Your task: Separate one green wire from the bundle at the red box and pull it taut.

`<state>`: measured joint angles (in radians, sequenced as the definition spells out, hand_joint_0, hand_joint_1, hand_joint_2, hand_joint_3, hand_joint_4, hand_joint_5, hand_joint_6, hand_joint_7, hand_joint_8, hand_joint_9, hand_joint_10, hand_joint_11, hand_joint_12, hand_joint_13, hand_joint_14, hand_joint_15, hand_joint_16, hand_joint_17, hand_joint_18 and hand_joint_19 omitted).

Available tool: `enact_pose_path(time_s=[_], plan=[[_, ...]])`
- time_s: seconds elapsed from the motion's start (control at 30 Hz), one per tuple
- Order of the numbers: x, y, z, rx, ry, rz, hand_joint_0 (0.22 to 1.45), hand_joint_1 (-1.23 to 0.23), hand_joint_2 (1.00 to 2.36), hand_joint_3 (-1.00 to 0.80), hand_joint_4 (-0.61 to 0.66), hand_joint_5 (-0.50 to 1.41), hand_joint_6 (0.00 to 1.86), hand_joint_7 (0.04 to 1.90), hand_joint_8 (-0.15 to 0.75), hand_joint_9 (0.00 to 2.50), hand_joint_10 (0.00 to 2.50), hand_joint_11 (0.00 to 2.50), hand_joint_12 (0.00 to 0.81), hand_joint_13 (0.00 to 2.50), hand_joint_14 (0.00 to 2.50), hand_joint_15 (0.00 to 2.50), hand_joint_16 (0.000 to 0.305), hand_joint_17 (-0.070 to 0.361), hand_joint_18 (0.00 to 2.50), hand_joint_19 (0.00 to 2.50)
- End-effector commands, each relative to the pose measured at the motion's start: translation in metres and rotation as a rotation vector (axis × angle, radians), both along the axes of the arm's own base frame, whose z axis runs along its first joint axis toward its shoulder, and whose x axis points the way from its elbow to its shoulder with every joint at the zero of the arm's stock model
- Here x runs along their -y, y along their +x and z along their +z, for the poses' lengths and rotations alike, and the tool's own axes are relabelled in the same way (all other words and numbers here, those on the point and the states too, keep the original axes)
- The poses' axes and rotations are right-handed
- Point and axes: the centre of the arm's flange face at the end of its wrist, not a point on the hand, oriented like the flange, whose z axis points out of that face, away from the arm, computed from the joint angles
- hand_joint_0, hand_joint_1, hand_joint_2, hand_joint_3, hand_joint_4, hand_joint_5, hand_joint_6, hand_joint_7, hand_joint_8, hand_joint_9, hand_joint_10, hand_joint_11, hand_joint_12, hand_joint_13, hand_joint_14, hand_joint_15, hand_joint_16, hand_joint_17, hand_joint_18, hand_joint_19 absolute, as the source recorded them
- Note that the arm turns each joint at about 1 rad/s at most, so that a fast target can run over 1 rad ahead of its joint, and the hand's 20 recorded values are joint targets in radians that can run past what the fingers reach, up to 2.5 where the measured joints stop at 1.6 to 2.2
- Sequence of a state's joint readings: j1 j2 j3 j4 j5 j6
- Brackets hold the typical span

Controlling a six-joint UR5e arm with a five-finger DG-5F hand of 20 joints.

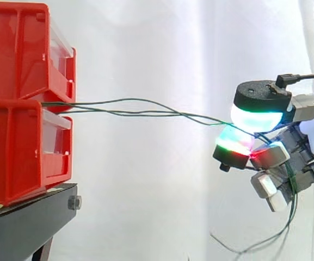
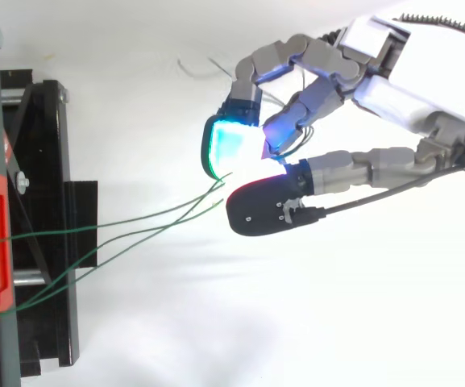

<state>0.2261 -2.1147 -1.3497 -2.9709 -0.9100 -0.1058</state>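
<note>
Hand pinching the green wires, well out from the red box.

The fingers are closed pad against pad, one glowing tip above and one below, with the strands running in between. More than one seems to enter the pinch, but I cannot tell how many are truly held. From the fingers the wires stretch toward the box, sagging and crossing, so none is taut; a loose tail hangs below the fingers. I judge the pinch should shed all but one strand. It should then draw straight back from the box, level with where the wires leave it, and gently, so the wire neither slips nor drags the box on the black stand. Behind and beneath the fingers is open room; the nearest edge is the box front, well apart from them.
</note>
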Motion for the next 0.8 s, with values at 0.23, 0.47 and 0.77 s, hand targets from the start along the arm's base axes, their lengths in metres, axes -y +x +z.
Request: enact_pose_path(time_s=[0.23, 0.47, 0.77], plan=[[0.0007, -0.0054, -0.0013, -0.016, 0.046, -0.008, 0.64, -0.89, 1.0, -0.5, 0.12, -0.18, 0.9, 0.99, 0.26, 1.13, 0.02, 1.29, 0.375, 0.9, 0.03, 0.83, 0.053, 0.118, 0.69, 0.74], [-0.0006, -0.0047, -0.0011, -0.013, 0.046, -0.005, 0.58, -0.78, 1.0, -0.49, 0.12, -0.17, 0.88, 1.01, 0.268, 1.14, 0.02, 1.29, 0.382, 0.91, 0.03, 0.82, 0.053, 0.12, 0.69, 0.77], [-0.0006, -0.0044, -0.003, -0.015, 0.047, -0.006, 0.55, -0.65, 1.01, -0.43, 0.11, -0.17, 0.86, 1.04, 0.273, 1.16, 0.02, 1.26, 0.395, 0.92, 0.03, 0.81, 0.055, 0.124, 0.69, 0.78]])
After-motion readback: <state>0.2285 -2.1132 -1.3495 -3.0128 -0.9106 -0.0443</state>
